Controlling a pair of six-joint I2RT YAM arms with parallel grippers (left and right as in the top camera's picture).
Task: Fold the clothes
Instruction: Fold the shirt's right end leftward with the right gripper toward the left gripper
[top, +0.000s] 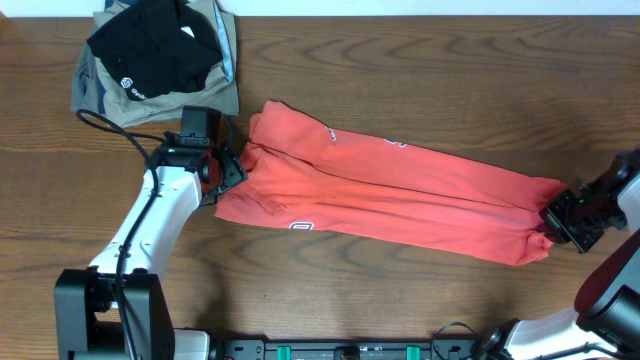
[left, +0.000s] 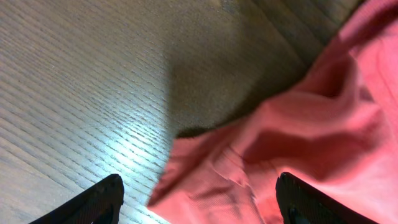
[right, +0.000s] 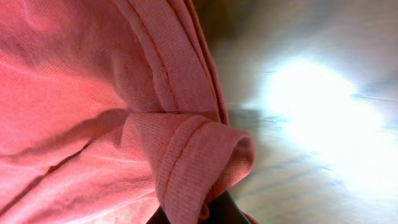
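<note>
Right pincer (right: 205, 216) pinches T-shirt (right: 74, 93) hem, stitching unseen overhead.

The shirt (top: 400, 195) is lying diagonally across the mid surface (top: 450, 70), blocking low passes there. The folded pile (top: 150, 60) is crowding the far-left corner, with the left arm (top: 150, 220) stretching just beside it. Bare wood is lying open above-right and below the shirt.

One red shirt (top: 400, 190) is lying on one table (top: 420, 60). One black cloth (top: 155, 45) and one grey cloth (top: 100, 95) are sitting there too. Two grippers are showing, the left gripper (top: 235, 170) and the right gripper (top: 552, 222).
</note>
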